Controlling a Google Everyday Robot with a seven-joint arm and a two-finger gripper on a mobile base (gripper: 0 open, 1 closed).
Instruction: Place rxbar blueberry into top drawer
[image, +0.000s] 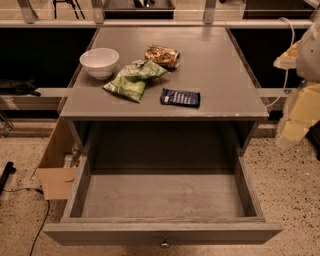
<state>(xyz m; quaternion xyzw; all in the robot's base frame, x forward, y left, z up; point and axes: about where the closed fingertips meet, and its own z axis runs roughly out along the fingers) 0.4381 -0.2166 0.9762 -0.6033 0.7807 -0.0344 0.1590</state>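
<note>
The rxbar blueberry (180, 97), a small flat navy-blue wrapper with white lettering, lies on the grey table (220, 65) near its front edge, right of centre. The top drawer (165, 200) below the tabletop is pulled wide open and nothing lies inside it; its round metal knob (164, 244) shows at the bottom edge. My gripper (295, 122) is a pale yellowish shape at the far right, beside the table's front right corner, apart from the bar and holding nothing that I can see.
A white bowl (99, 62) stands at the table's left. One green chip bag lies beside it, and an orange-brown packet (162, 55) lies behind the bag. A cardboard box (57, 172) sits on the speckled floor left of the drawer. A railing runs behind the table.
</note>
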